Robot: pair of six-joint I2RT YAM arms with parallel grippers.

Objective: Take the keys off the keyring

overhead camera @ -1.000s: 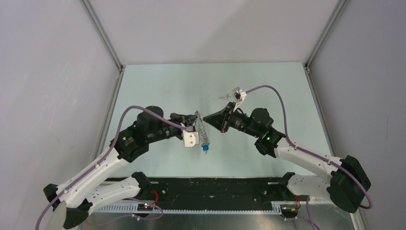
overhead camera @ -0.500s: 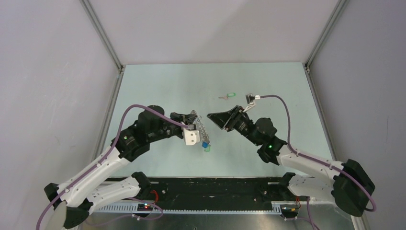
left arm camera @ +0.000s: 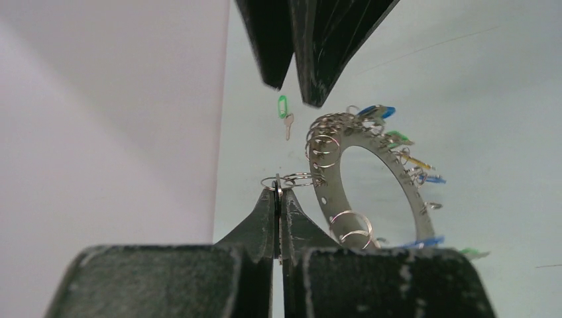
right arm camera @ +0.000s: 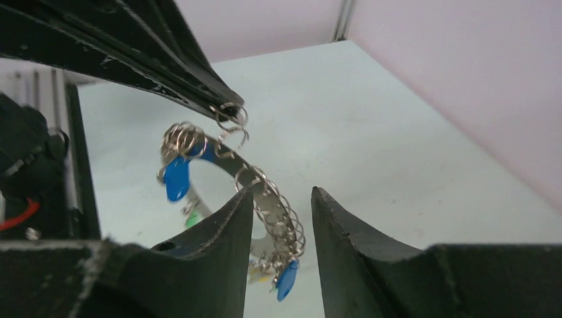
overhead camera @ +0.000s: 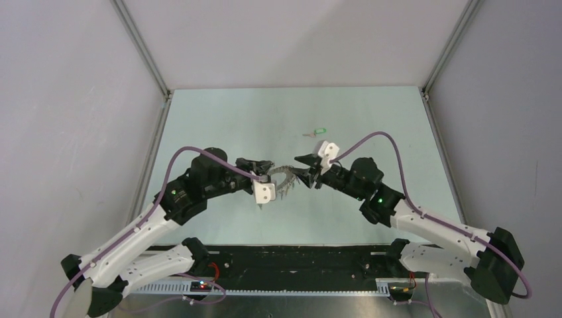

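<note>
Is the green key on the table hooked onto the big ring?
No, the green key lies alone on the table, well apart from the keyring that hangs from the left gripper.

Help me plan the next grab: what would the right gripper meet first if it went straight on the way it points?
The keyring: its ring-lined band hangs just ahead of the open right gripper, though depth is hard to judge. Beyond that, probably the left gripper holding it.

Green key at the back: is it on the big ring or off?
Off. The green key lies on the table, well apart from the keyring pinched in the left tool.
</note>
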